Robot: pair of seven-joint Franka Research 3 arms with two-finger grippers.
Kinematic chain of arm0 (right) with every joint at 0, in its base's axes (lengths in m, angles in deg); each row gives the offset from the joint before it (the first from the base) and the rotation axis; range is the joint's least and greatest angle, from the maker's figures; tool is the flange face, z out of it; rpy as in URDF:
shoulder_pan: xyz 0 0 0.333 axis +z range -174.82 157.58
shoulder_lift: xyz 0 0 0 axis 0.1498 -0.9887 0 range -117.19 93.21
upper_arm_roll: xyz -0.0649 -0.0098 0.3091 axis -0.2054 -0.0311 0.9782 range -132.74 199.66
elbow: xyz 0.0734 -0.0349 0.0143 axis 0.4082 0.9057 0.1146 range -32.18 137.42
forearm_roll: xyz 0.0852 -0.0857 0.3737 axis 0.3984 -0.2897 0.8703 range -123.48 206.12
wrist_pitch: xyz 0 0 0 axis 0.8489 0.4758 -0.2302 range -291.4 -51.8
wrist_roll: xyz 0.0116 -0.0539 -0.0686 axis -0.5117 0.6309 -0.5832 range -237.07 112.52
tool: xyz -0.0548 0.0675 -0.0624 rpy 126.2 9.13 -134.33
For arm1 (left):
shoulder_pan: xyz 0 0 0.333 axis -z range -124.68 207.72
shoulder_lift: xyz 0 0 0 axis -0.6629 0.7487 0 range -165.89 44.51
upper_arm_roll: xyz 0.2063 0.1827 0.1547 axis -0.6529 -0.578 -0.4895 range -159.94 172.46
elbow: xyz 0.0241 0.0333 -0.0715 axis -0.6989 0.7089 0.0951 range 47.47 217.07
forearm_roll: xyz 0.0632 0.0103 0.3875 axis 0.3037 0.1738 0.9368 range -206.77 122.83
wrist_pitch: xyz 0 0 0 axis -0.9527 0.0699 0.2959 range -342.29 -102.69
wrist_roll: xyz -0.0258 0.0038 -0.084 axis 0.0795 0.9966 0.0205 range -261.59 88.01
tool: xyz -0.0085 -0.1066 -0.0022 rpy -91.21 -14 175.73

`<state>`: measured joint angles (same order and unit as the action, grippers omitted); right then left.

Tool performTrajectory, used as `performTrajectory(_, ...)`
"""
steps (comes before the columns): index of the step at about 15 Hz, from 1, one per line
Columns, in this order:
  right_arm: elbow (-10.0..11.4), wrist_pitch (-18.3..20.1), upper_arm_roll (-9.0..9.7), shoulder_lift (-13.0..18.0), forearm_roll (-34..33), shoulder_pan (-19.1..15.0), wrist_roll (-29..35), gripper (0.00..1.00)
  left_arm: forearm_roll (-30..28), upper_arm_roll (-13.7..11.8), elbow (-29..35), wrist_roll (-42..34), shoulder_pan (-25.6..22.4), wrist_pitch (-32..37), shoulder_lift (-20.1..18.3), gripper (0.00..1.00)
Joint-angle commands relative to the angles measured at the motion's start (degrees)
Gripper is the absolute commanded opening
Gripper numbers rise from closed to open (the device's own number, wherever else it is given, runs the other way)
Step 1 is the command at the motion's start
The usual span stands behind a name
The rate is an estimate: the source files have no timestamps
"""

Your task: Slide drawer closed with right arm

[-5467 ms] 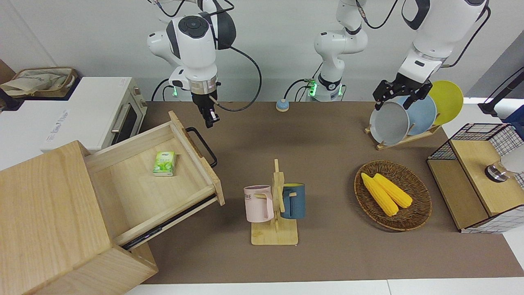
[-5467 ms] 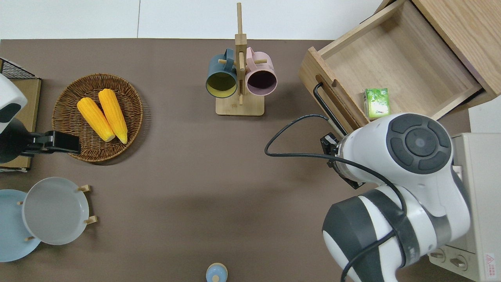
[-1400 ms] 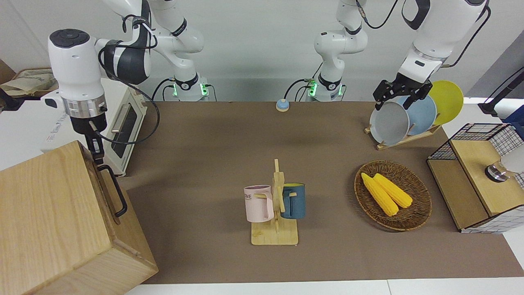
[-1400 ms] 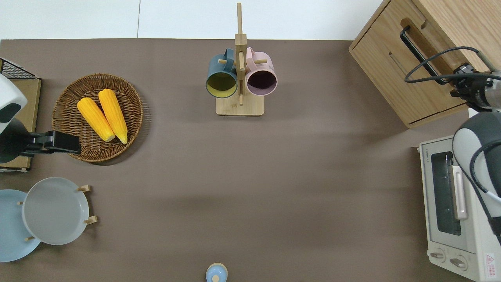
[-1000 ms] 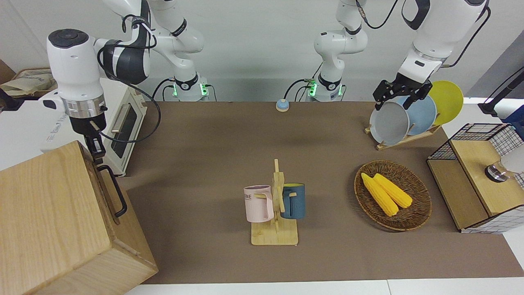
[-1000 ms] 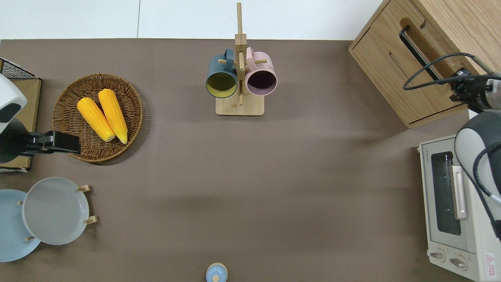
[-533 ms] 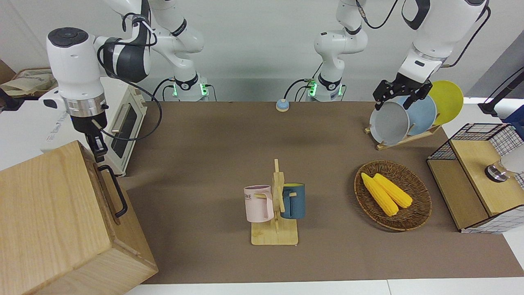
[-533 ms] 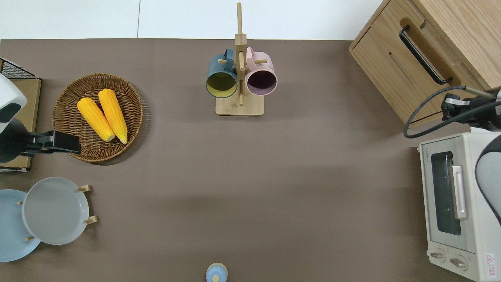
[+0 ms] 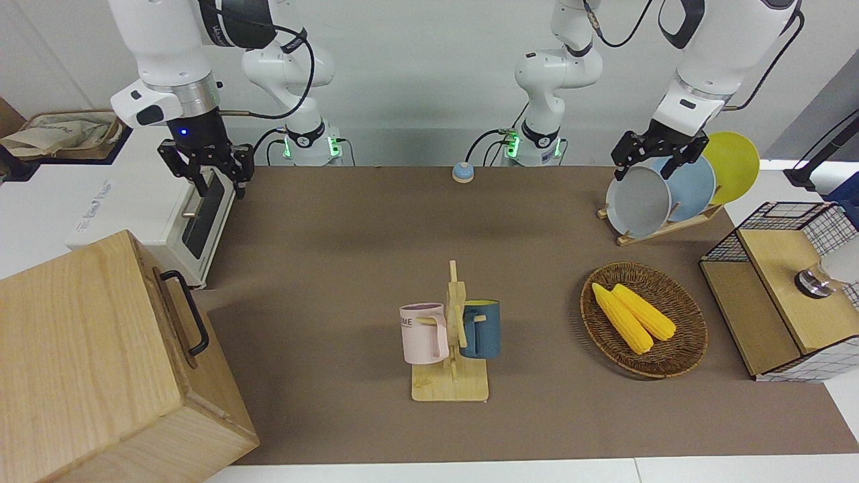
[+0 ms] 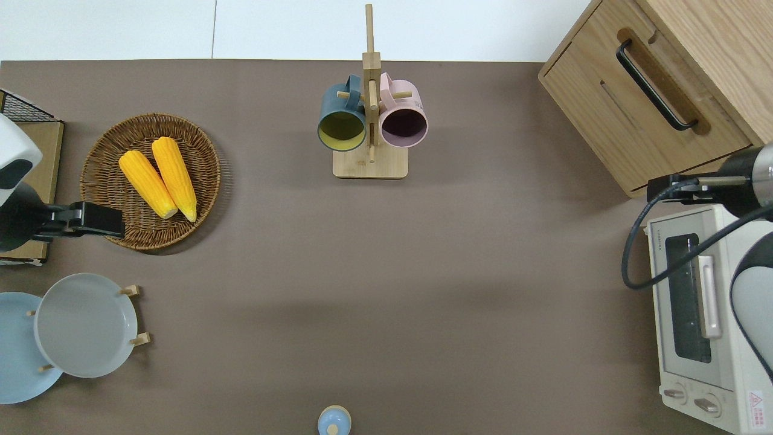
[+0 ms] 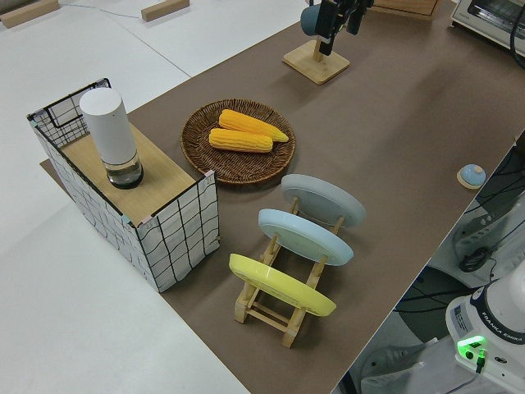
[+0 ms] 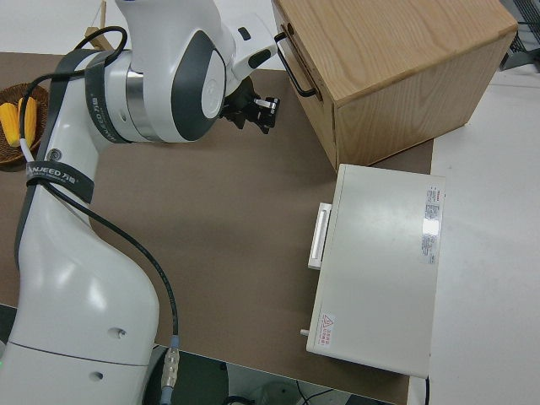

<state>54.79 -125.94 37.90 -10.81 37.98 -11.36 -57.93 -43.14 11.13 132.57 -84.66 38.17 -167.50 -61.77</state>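
Now the drawer [image 10: 649, 115] sits flush, handle [image 10: 655, 84] running diagonally.

My right gripper [image 9: 207, 176] is hanging beside the white toaster oven [image 10: 694, 314], with bare brown table [image 10: 483, 254] lying open toward the wooden mug rack [image 10: 369, 115].

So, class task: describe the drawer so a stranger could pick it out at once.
Find the big pale-wood cabinet at the right arm's end of the table. The drawer is its wide shallow front, shut flush. Its black loop handle sets it apart from the white toaster oven beside it.
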Motion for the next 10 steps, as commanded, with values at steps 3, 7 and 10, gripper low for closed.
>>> performTrajectory(3,0.3,1.6,0.22,1.3,2.0,-0.4,-5.6,0.987,0.7,-0.2,0.0,-0.3,0.3,0.3,-0.5,1.00)
performTrajectory(7,0.2,2.0,0.39,1.5,2.1,0.5,-5.6,0.987,0.7,-0.1,0.0,-0.4,0.3,0.3,-0.5,1.00)
performTrajectory(10,0.2,6.0,-0.04,1.7,2.2,2.0,-5.7,0.987,0.7,-0.2,0.0,-0.4,0.4,0.3,-0.5,1.00)
